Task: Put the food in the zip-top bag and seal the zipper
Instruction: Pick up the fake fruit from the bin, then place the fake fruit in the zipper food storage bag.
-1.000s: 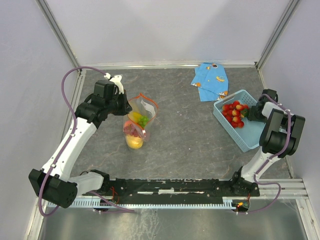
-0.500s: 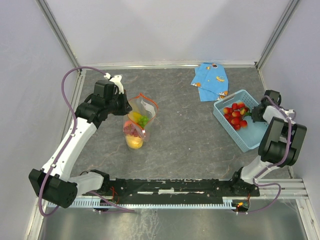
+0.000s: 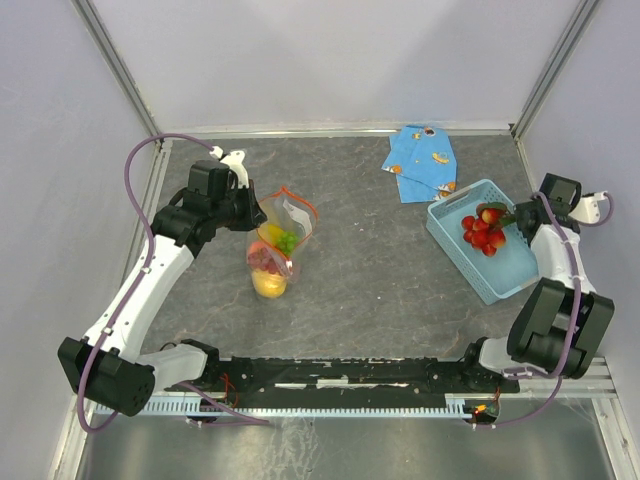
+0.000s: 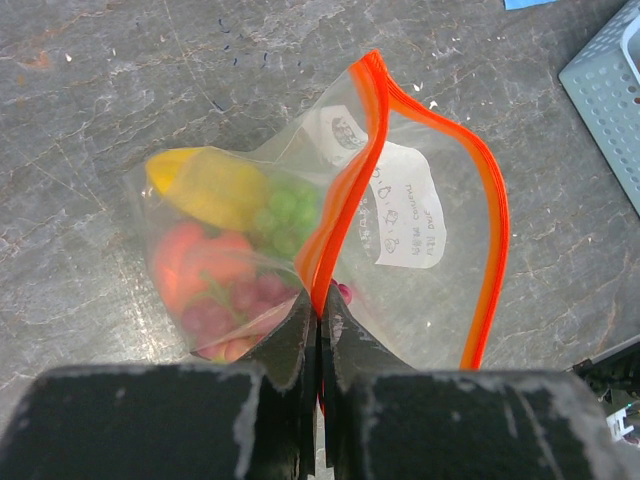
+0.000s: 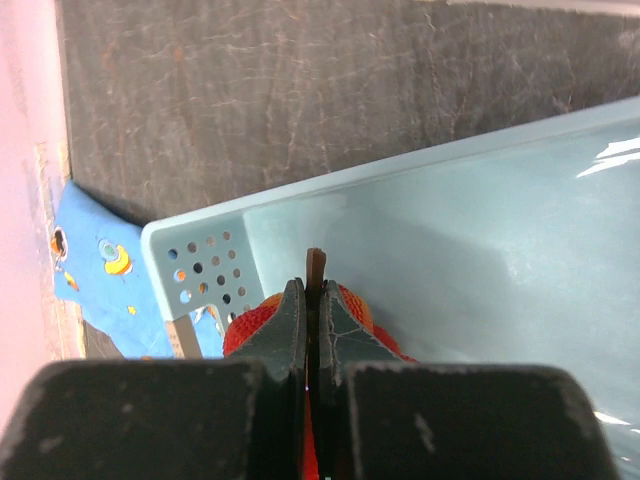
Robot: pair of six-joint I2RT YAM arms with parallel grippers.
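Note:
The clear zip-top bag [image 3: 282, 232] stands on the table left of centre with its mouth open. My left gripper [image 4: 320, 305] is shut on the near side of the orange-red zipper [image 4: 345, 200]. Inside the bag [image 4: 400, 220] lie a yellow lemon [image 4: 210, 185], green grapes [image 4: 285, 210], a peach [image 4: 195, 255] and purple grapes [image 4: 230, 310]. My right gripper [image 5: 313, 295] is shut on the thin brown stem [image 5: 315, 262] of the red lychees [image 5: 250, 322]. That bunch of lychees [image 3: 483, 228] hangs over the light-blue basket [image 3: 495, 272], at the tip of the right gripper [image 3: 512, 214].
A folded blue patterned cloth [image 3: 422, 160] lies at the back, just behind the basket's far corner, and also shows past the basket wall [image 5: 450, 240] as blue cloth [image 5: 95, 270]. Grey walls enclose the table on three sides. The right arm stands close to the right wall.
My right gripper has shut on the lychee stem and risen, lifting the bunch off the basket floor. The left arm and bag have not moved.

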